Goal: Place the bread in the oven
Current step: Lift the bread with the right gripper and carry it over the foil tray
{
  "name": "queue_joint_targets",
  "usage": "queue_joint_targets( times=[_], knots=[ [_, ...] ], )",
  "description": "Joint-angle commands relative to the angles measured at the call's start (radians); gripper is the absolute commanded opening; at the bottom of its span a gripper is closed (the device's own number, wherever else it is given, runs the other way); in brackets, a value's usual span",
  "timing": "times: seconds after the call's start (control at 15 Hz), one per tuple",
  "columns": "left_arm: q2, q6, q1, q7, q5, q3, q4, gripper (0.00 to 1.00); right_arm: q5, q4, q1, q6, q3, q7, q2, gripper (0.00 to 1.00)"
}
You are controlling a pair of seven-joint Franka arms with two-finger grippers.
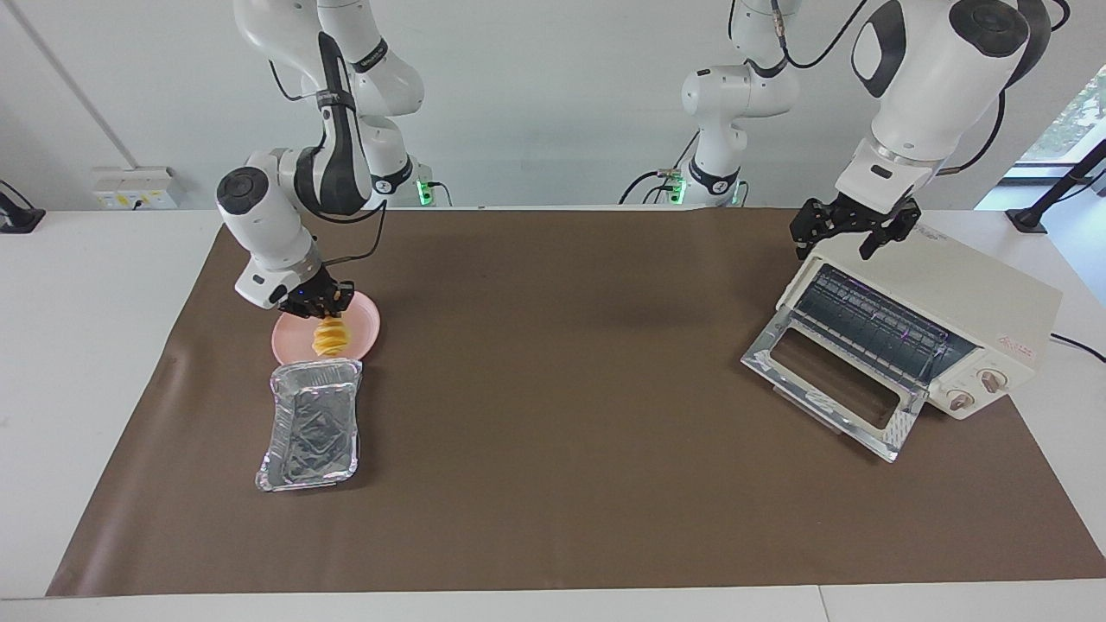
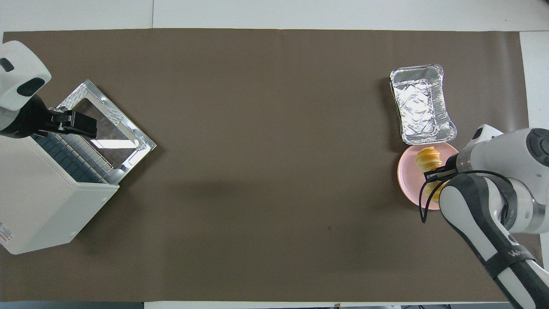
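The bread [image 1: 331,339] is a small golden-yellow ridged loaf held in my right gripper over a round pink plate [image 1: 367,324] toward the right arm's end of the table. My right gripper [image 1: 318,302] is closed on the loaf, over its middle in the overhead view [image 2: 439,174], where the bread [image 2: 428,158] shows on both sides of it. The cream-white oven [image 1: 968,294] stands toward the left arm's end with its glass door [image 1: 834,389] folded down open and the wire rack showing. My left gripper [image 1: 851,231] hangs open and empty over the oven's top front edge.
A crinkled silver foil tray [image 1: 313,425] lies empty right beside the pink plate, farther from the robots. A brown mat [image 1: 553,432] covers the table. The oven's two knobs [image 1: 976,390] sit beside the open door.
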Motion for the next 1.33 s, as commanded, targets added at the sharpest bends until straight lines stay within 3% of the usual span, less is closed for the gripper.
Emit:
queue_joint_targets(
  times=[0.0,0.2,0.4,0.8,1.0,1.27],
  knots=[
    [-0.019,0.011,0.008,0.001,-0.013,-0.001,-0.020,1.00,0.019,0.133,-0.003,-0.153,0.002,0.013,-0.011,0.16],
    [-0.019,0.011,0.008,0.001,-0.014,-0.001,-0.020,1.00,0.017,0.202,-0.017,-0.132,0.001,0.012,0.022,0.17],
    [-0.019,0.011,0.008,0.001,-0.014,-0.001,-0.020,1.00,0.016,0.235,-0.023,0.001,-0.002,0.021,0.066,0.17],
    [-0.019,0.012,0.008,0.001,-0.014,-0.001,-0.020,1.00,0.020,0.445,-0.040,0.032,-0.004,0.022,0.258,0.18],
    [-0.019,0.011,0.008,0.001,-0.014,-0.001,-0.020,1.00,0.017,0.604,-0.046,0.005,-0.003,0.019,0.380,0.18],
    [-0.019,0.011,0.008,0.001,-0.014,-0.001,-0.020,1.00,0.046,0.618,-0.034,0.041,-0.001,0.024,0.451,0.19]
  ],
)
